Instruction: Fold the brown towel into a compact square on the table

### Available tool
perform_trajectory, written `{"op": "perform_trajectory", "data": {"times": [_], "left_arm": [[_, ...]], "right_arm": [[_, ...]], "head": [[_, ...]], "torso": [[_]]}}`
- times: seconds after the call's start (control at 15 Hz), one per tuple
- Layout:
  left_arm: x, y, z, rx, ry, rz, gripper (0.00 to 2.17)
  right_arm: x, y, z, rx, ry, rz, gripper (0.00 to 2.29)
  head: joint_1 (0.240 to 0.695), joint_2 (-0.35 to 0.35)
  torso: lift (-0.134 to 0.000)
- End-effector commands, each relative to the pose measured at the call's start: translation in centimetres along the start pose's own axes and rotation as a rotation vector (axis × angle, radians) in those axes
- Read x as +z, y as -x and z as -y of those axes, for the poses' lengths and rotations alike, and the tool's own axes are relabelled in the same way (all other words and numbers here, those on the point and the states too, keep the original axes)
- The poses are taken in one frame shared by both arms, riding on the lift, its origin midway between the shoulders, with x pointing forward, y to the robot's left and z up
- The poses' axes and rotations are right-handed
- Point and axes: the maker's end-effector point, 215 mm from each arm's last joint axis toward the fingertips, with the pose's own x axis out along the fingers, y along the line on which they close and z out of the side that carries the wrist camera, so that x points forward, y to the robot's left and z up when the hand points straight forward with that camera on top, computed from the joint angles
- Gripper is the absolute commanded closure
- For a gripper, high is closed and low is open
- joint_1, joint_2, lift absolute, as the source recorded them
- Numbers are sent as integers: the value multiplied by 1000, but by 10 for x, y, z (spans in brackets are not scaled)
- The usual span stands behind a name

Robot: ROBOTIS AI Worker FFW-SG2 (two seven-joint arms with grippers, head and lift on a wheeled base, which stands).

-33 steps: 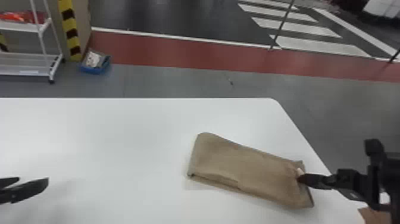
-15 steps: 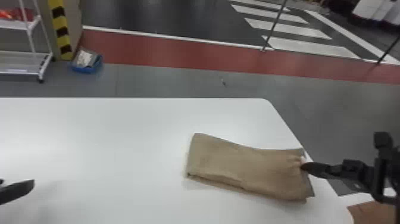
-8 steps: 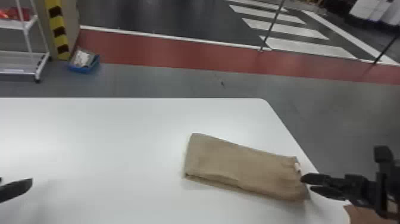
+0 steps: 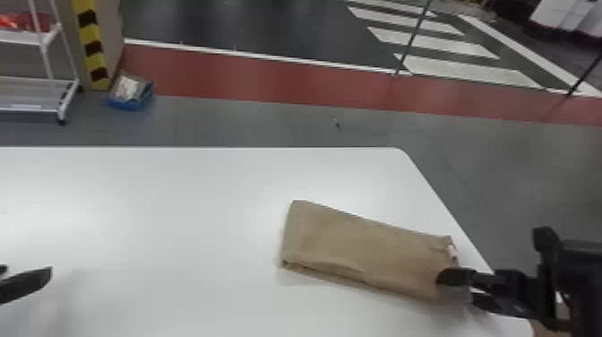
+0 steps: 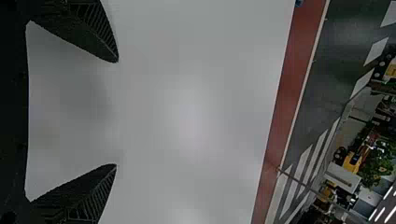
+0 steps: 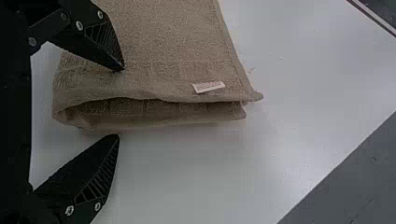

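Observation:
The brown towel (image 4: 367,251) lies folded into a long strip on the right part of the white table. My right gripper (image 4: 457,289) is at its right end, one finger over the cloth and the other beyond the edge. In the right wrist view the right gripper (image 6: 122,102) stands open around the layered end of the towel (image 6: 168,51), near a small white tag (image 6: 208,87). At the head view's left edge is my left gripper (image 4: 27,282); in the left wrist view the left gripper (image 5: 116,114) is open over bare tabletop.
The white table (image 4: 156,224) has its right edge (image 4: 448,210) close beside the towel and right gripper. On the floor beyond stand a white shelf cart (image 4: 40,94) and a blue bin (image 4: 130,94).
The right gripper, earlier at the towel's tag corner, has backed off and shifted toward the near side of that end. The raised, pinched cloth there now lies flatter.

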Motion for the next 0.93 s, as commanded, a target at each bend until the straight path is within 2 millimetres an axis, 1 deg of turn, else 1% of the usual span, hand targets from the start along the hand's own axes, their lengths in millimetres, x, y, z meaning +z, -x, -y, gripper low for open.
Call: {"op": "perform_trajectory", "data": {"times": [0.0, 0.13, 0.2, 0.27, 0.33, 0.47, 0.53, 0.6, 0.73, 0.8, 0.87], "left_arm": [[1, 0, -3, 3, -2, 0, 46], [2, -1, -4, 2, -3, 0, 46], [4, -3, -5, 2, -10, 6, 46], [3, -3, -6, 5, -8, 4, 46], [4, -4, -6, 4, -9, 3, 46], [4, -5, -5, 2, -8, 3, 46], [4, -5, -5, 2, -6, 1, 46], [4, -5, -6, 3, -9, 2, 46], [4, -5, -5, 2, -8, 0, 46], [4, -5, -6, 4, -8, 0, 46], [5, -5, -5, 4, -8, 1, 46]], "right_arm": [[1, -5, -11, 26, -14, 1, 491], [4, -6, -15, 31, -8, 2, 910], [4, -6, -16, 33, -6, 0, 1200], [5, -7, -19, 42, -5, 2, 1555], [6, -6, -21, 55, -11, 9, 1744], [14, -1, -26, 95, -28, 37, 1750], [21, 4, -29, 115, -32, 62, 1750], [33, 14, -35, 143, -32, 99, 1750], [60, 41, -44, 190, -19, 173, 1750], [73, 54, -53, 219, -2, 205, 1750], [85, 72, -53, 229, 16, 237, 1747]], "head": [[695, -286], [695, -268], [695, -264], [695, -262], [695, -256], [695, -252], [695, -252], [695, -252], [695, -253], [695, -260], [695, -260]], "torso": [[-124], [-124], [-124], [-124], [-124], [-124], [-124], [-124], [-124], [-124], [-124]]}}
